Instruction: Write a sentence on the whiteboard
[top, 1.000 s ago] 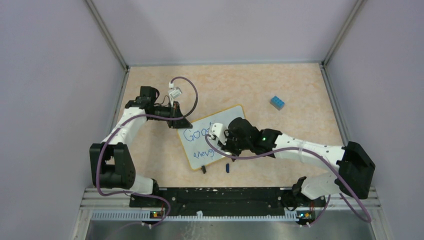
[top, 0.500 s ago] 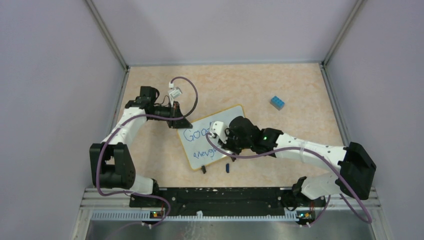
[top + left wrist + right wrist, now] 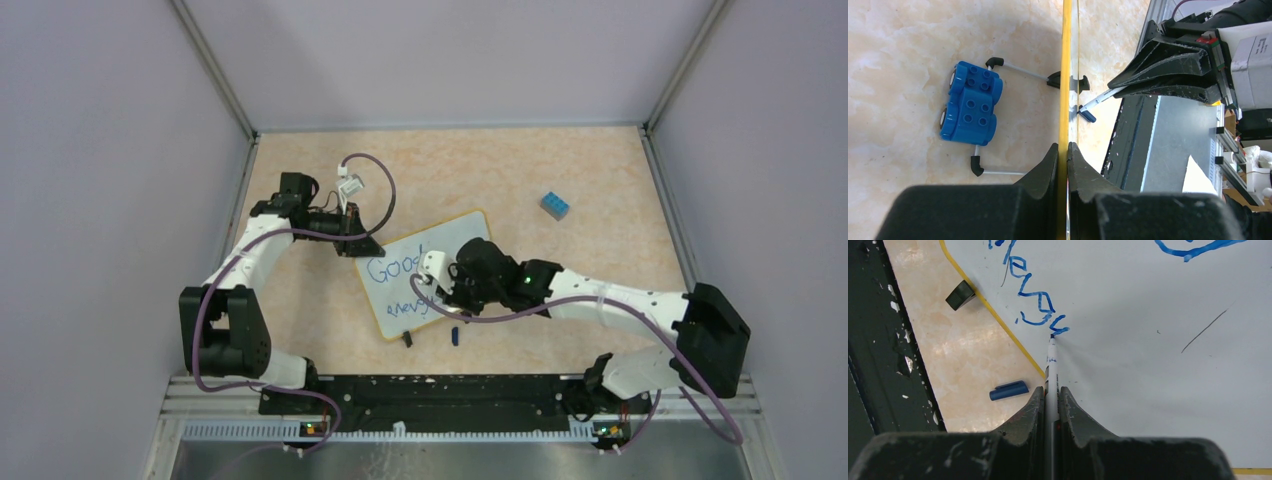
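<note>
While scrawling line two of the sentence (image 3: pixel 1040 310), clamping marker (image 3: pixel 1052 360) with right gripper (image 3: pixel 1051 390), whiteboard (image 3: pixel 1148 390) rim with left gripper (image 3: pixel 1064 146); "Good" done, line two seemingly unfinished.

From overhead, the right arm (image 3: pixel 600 300) covers the near right part of the whiteboard (image 3: pixel 445 232) and the tail of the sentence (image 3: pixel 395 272), whose lower word is too small to read there. At the right wrist the upper line is cut off by the top edge, and the marker (image 3: pixel 1051 357) barrel disappears inside the right pincer (image 3: pixel 1051 390). The left wrist sees the board edge-on, its face hidden.
</note>
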